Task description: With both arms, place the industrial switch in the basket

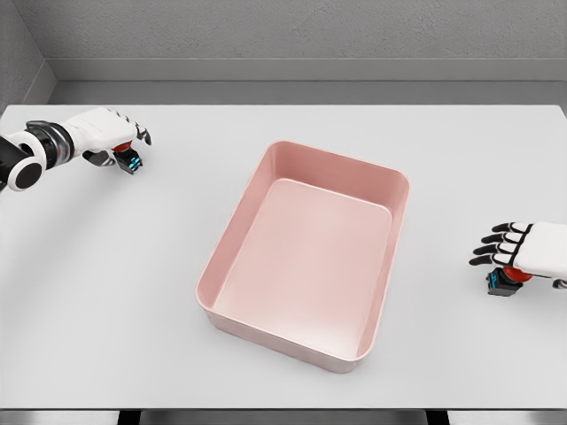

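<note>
One small dark-and-red industrial switch (129,159) sits under the curled left hand (111,133), another (505,282) beneath the spread-fingered right hand (523,248), both well apart from the empty pink basket (390,257), and the open right hand has yet to grip its switch on the tabletop (133,292).

The basket (306,350) is plain pale pink on a white table (133,266). Both switches (503,282) show red, black and blue.
</note>
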Tool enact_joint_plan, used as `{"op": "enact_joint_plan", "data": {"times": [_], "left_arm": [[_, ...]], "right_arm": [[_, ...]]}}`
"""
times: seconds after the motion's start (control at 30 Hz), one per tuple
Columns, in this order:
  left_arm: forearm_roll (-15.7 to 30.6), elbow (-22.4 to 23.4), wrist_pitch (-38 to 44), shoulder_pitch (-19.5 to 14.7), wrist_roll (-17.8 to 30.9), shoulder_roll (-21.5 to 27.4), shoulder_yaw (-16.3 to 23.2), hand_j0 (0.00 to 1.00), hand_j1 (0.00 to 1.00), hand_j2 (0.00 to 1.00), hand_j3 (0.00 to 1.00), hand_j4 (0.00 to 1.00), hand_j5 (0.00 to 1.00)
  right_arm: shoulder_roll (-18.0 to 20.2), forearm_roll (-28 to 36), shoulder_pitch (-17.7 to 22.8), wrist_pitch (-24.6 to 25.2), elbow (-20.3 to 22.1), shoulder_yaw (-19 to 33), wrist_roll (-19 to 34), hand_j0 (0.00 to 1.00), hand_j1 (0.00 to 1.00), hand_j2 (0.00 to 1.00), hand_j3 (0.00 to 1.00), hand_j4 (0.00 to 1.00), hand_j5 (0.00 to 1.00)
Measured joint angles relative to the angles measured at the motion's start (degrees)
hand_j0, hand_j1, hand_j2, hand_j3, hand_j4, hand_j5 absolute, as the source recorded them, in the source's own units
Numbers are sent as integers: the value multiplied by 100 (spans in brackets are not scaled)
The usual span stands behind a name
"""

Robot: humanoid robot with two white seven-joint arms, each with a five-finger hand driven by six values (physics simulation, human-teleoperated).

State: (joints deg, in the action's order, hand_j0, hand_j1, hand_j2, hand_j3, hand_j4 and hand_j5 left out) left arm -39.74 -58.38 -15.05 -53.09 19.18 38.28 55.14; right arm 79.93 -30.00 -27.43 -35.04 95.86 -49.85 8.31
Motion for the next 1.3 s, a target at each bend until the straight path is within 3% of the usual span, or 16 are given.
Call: {"op": "enact_joint_plan", "data": {"times": [0.87, 0.9, 1.0, 1.07, 1.3], "left_arm": [[-222, -107, -120, -53, -10, -33, 21, 46, 46, 46, 46, 46, 46], [-221, -140, -160, -79, -9, -20, 19, 41, 41, 41, 41, 41, 41], [-212, -226, -347, -149, -7, 24, 5, 39, 39, 39, 39, 39, 39], [-193, -299, -567, -158, -3, 83, -43, 35, 35, 35, 35, 35, 35], [191, -873, -1312, -404, 31, 421, -179, 35, 35, 35, 35, 35, 35]], "right_arm": [[-182, -18, 79, 0, 132, 69, -6, 100, 100, 100, 100, 100, 100], [-181, -18, 79, 0, 128, 69, -5, 100, 100, 100, 100, 100, 100], [-183, -20, 80, 0, 121, 68, 52, 100, 100, 100, 100, 100, 100], [-185, -22, 79, 0, 121, 67, 122, 92, 92, 92, 92, 92, 92], [-189, -31, 176, -1, 150, 36, 268, 87, 87, 87, 87, 87, 87]]}}
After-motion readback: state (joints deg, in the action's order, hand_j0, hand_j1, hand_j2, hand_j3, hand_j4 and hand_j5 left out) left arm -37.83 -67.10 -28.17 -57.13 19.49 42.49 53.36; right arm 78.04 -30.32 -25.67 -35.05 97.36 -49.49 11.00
